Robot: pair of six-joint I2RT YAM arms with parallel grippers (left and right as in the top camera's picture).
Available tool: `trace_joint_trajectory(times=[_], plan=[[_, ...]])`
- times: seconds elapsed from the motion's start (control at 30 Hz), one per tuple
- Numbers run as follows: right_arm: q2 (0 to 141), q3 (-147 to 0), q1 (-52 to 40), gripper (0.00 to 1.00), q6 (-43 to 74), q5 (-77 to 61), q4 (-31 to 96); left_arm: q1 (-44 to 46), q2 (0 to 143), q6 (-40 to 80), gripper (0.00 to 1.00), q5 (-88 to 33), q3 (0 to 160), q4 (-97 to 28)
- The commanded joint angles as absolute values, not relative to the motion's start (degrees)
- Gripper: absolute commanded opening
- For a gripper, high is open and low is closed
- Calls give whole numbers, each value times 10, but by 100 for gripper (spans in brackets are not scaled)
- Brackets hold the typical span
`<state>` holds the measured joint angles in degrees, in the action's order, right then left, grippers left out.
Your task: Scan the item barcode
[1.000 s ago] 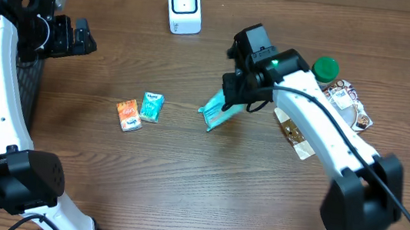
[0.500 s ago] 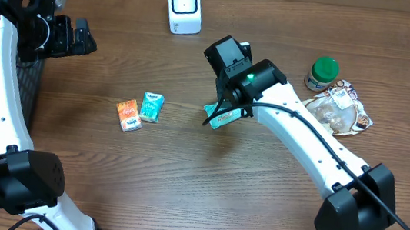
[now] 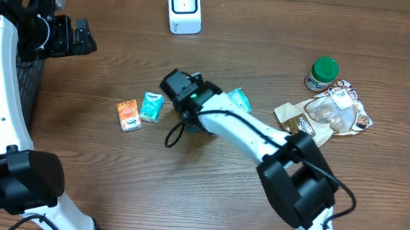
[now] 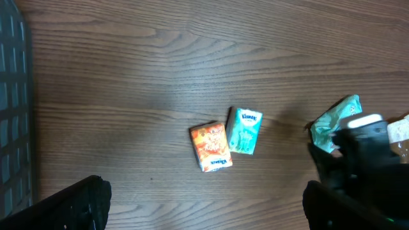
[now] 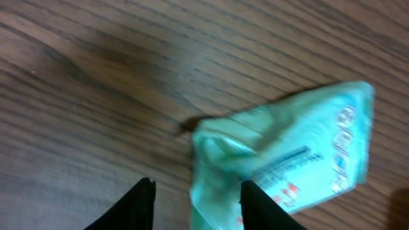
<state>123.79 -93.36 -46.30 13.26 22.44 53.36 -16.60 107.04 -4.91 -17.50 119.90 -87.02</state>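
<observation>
Teal packet lies flat mid-worktop, right claw spread, gripping nothing, see?
– Yep. Sloppy pinch prob. crumples it, barcode unreadable. Scanner is well apart, far edge.

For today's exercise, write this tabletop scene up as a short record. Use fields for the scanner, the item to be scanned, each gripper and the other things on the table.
scanner: white scanner, upright at the far side of the table
item: teal packet, lying on the wood, printed side up, one end crumpled
right gripper: open, over the packet's crumpled end
left gripper: open, empty, above the wood beside the dark basket
small packs: orange pack and teal tissue pack, side by side
right side: green-lidded jar, snack packets
</observation>
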Motion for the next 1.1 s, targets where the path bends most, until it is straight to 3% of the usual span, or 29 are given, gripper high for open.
trace_joint_trajectory(times=[0.0,0.4,0.67,0.73,0.83,0.97,1.07], plan=[[1247,-938,-469,46,130,301,522,-168,1069,-58,100,-174,1204,-869],[1275,-938,-470,47,135,349,543,-168,1069,-58,100,-174,1204,-869],[1304,-935,-459,45,137,290,543,-168,1069,-58,100,-174,1204,-869],[1315,-933,-456,39,137,272,543,-168,1069,-58,100,-174,1204,-869],[1328,-928,-453,18,139,241,546,-168,1069,-58,99,-174,1204,-869],[1329,-922,-452,5,139,234,546,-168,1069,-58,100,-174,1204,-869],[1329,-924,-453,4,139,234,546,-168,1069,-58,99,-174,1204,-869]])
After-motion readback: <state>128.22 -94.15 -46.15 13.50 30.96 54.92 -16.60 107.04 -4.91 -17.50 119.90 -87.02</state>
